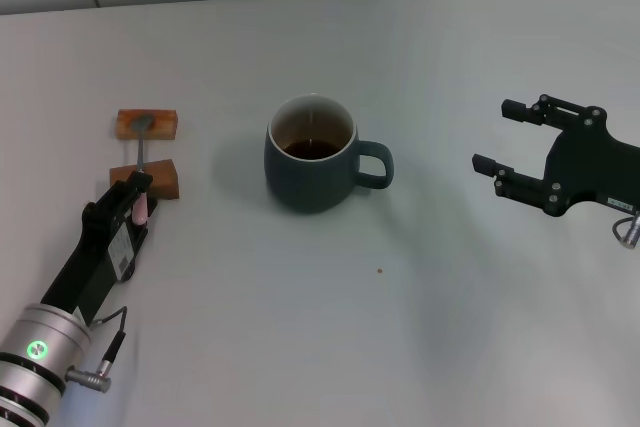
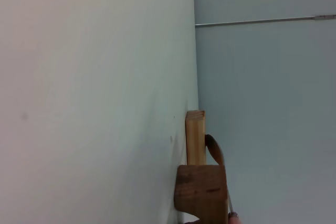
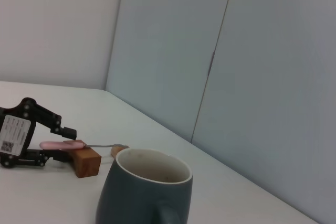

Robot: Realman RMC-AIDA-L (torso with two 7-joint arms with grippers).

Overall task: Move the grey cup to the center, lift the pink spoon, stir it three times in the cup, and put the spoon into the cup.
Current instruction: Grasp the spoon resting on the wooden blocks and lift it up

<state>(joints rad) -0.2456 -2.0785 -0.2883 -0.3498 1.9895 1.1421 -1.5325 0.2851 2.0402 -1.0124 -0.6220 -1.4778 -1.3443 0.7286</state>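
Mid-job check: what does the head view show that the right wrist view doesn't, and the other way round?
Only the head view shows the right gripper, open and apart from the cup on its handle side, the dark liquid in the grey cup, and the spoon's metal bowl on the far wooden block.

Only the right wrist view shows, side-on, the left gripper's fingers above and below the pink spoon handle.

Both show the cup, the spoon resting across the blocks, the near wooden block and the left gripper at the handle end.
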